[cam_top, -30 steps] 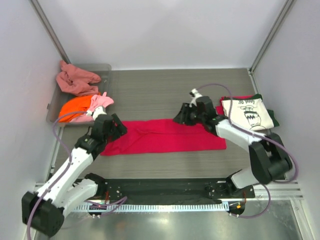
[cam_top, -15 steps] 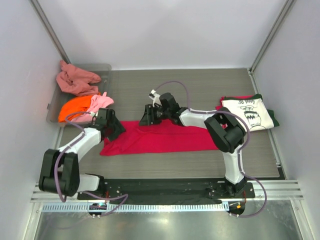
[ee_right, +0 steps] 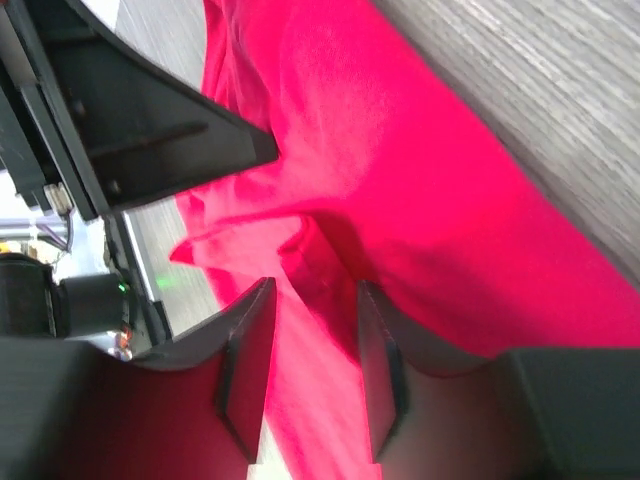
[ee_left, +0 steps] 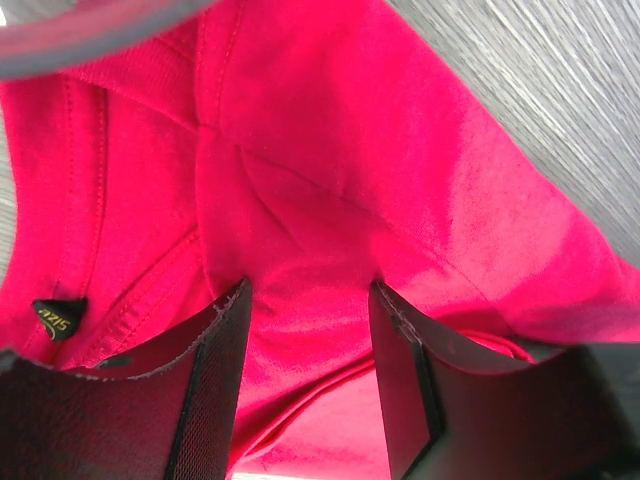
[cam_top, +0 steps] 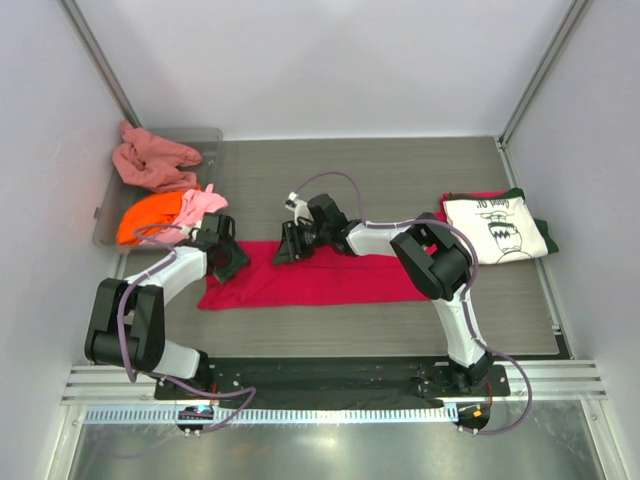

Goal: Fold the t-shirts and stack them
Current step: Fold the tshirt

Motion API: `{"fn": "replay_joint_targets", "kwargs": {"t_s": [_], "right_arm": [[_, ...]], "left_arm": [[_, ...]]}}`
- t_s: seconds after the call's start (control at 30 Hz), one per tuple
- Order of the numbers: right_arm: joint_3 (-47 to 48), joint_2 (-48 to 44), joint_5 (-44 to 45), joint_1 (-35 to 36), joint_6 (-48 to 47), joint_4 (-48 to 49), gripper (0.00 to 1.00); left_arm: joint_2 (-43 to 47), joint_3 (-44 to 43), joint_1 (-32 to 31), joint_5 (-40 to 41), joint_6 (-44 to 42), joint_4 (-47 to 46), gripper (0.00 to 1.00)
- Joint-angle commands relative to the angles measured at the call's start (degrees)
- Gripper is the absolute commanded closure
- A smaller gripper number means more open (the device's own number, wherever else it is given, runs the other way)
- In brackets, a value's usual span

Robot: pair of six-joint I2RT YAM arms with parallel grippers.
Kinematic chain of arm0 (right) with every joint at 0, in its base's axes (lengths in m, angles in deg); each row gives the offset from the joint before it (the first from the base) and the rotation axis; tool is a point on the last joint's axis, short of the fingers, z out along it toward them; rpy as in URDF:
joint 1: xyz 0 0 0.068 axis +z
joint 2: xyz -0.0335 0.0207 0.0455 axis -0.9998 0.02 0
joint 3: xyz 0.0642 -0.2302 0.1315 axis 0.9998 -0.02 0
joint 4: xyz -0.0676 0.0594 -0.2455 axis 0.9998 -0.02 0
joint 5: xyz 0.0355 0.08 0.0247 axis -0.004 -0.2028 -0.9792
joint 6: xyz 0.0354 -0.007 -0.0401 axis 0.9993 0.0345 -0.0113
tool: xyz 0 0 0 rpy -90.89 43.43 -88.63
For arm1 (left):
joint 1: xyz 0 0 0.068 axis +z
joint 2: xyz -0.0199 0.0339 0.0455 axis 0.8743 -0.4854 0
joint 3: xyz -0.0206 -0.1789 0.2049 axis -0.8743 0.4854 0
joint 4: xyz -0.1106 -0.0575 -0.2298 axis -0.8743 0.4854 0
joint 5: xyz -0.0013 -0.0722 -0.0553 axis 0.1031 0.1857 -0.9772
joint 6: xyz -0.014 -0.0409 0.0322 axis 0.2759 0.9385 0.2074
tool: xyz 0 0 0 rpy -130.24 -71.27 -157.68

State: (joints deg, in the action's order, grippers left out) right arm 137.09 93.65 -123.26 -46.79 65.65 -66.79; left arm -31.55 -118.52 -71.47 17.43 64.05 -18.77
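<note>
Far-left corner of the table [cam_top: 400,165]: a grey bin [cam_top: 206,134] with the salmon-pink shirt [cam_top: 150,160], orange shirt [cam_top: 145,215] and light pink shirt [cam_top: 205,203] heaped in it, just beside the left gripper [cam_top: 228,262]. Its jaws are about half apart over the left end of the crimson shirt [cam_top: 330,280], which lies flat mid-table. The right gripper [cam_top: 287,248] is also half apart, straddling a fold at the crimson shirt's far edge, with its arm stretched across. There's bare table beyond. The cream shirt [cam_top: 495,228] sits on the dark green shirt [cam_top: 548,245] at the right edge.

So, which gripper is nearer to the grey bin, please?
Left. The left gripper is beside the bin, over one end of the red t-shirt; the right gripper is farther along it.
</note>
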Motion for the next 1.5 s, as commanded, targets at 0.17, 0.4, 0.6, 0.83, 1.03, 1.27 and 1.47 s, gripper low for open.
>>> {"fn": "replay_joint_targets", "kwargs": {"t_s": [0.17, 0.4, 0.6, 0.83, 1.03, 1.27, 1.47], "right_arm": [[-5.22, -5.39, -0.9, 0.56, -5.71, -2.13, 0.87], [-18.58, -16.11, 1.46, 0.48, -8.26, -3.61, 0.65], [-25.18, -21.48, 1.03, 0.48, -8.09, -3.09, 0.43], [-16.32, -16.84, -3.18, 0.56, 0.24, 3.31, 0.4], [-9.47, -9.1, -4.69, 2.23, 6.94, 11.15, 0.46], [-10.32, -16.09, 7.69, 0.83, -3.5, -5.71, 0.51], [-23.66, -30.34, 18.33, -7.85, -2.92, -11.62, 0.56]], "left_arm": [[-0.69, 0.28, 0.22, 4.96, -1.4, 3.57, 0.49], [-0.34, 0.36, 0.31, 5.49, -1.75, 3.31, 0.5], [-0.78, 0.28, 0.13, 5.93, -1.93, 2.87, 0.5], [0.89, 0.28, 0.13, 5.66, -1.49, 3.22, 0.49], [1.95, -0.25, 0.13, 5.49, -1.14, 4.01, 0.45], [8.62, 1.15, -1.54, 7.24, -1.05, 5.76, 0.44], [19.6, 3.52, -3.3, 9.71, 1.75, 6.91, 0.4]]}}
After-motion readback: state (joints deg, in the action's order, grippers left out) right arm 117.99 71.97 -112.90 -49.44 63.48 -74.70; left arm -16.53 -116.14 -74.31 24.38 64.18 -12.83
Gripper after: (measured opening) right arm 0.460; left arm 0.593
